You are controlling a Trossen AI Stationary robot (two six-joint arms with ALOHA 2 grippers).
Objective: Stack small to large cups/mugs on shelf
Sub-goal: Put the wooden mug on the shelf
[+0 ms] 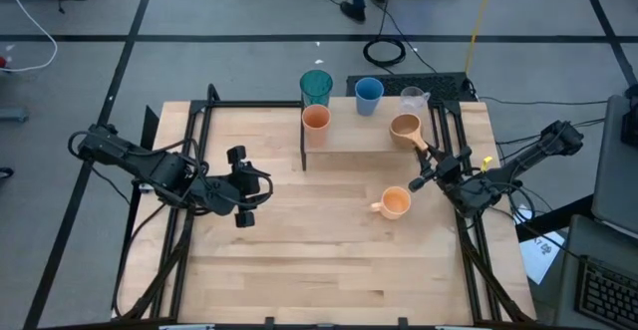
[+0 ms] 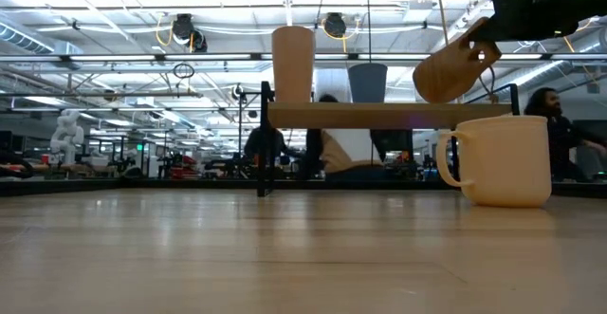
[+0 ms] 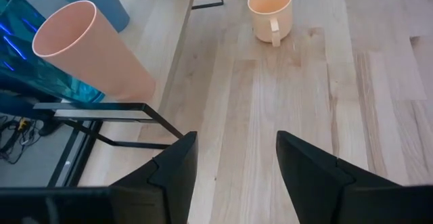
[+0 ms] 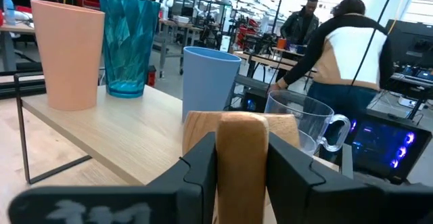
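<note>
Right claw (image 1: 427,166) grips wooden mug (image 1: 406,128), tilted above shelf (image 1: 359,137).

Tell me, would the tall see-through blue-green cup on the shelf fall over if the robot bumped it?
Probably yes. The teal tumbler is tall and narrows toward its base, so a knock near the rim would likely tip it. It stands beside the orange cup on the shelf, so it might hit that too. It looks like thin plastic, likely light and easy to slide.
</note>
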